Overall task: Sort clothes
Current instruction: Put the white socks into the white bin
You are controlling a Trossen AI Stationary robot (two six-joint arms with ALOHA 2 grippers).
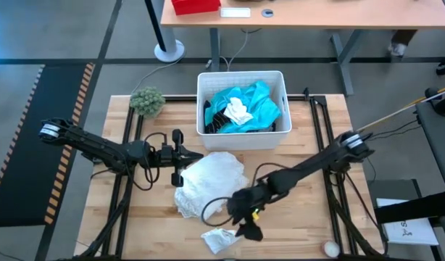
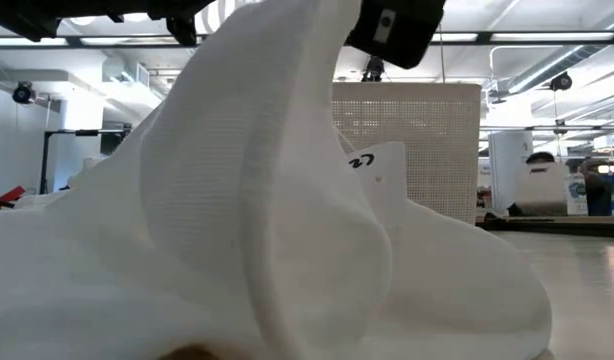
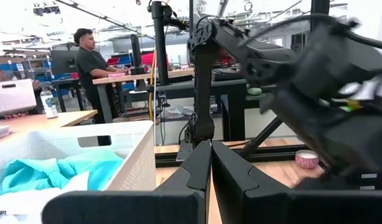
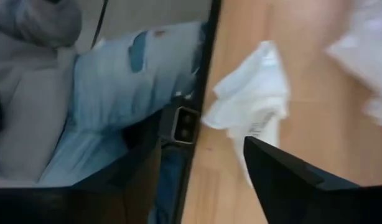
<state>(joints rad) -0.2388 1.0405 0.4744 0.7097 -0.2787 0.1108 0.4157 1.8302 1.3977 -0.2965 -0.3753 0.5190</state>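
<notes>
On the wooden desk [image 1: 295,217], the white plastic bin [image 1: 240,81] at twelve o'clock holds a turquoise garment [image 1: 260,109] with a small white piece on it, and a large white garment [image 1: 208,181] lies crumpled at the centre. The left gripper [image 1: 180,161] rests at that garment's nine o'clock edge, its fingers [image 3: 203,171] pressed together on nothing. The right gripper [image 1: 248,225] hangs at six o'clock, fingers [image 4: 284,168] spread and empty, just beside a small white sock [image 1: 219,239] lying free on the desk.
</notes>
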